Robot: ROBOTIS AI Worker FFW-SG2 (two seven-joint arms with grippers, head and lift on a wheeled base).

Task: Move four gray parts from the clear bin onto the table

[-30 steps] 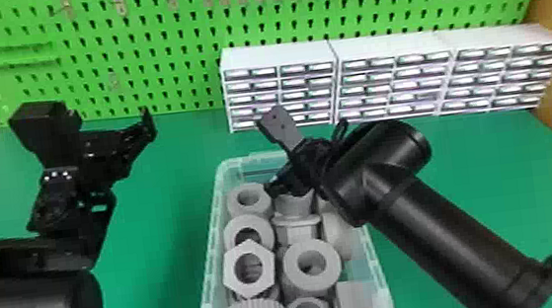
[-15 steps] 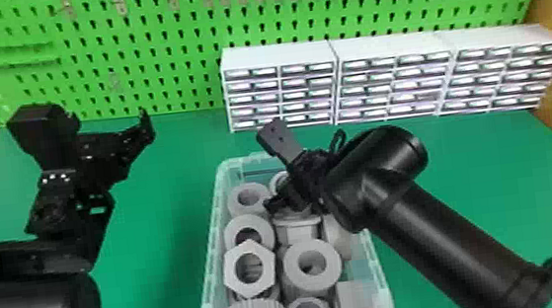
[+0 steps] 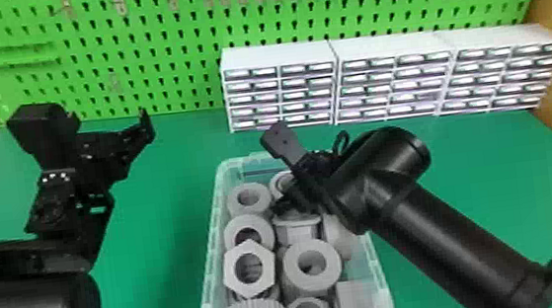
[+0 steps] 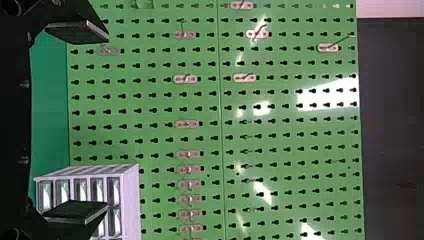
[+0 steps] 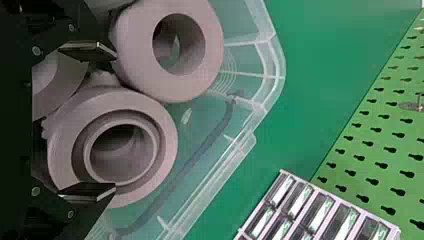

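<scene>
Chunky matte-gray ring and hex parts (image 3: 312, 263), thick-walled round open bores, packed in clear rectangular plastic bin (image 3: 209, 273); black right gripper (image 3: 274, 171) spread over far-end parts, green tabletop (image 3: 490, 166) beyond both side rims, black left gripper (image 3: 108, 116) off left, fingers apart.

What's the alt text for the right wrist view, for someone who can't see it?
Open right claw close over round-holed gray parts in the clear bin; green table, white drawers and green pegboard beyond.
</scene>
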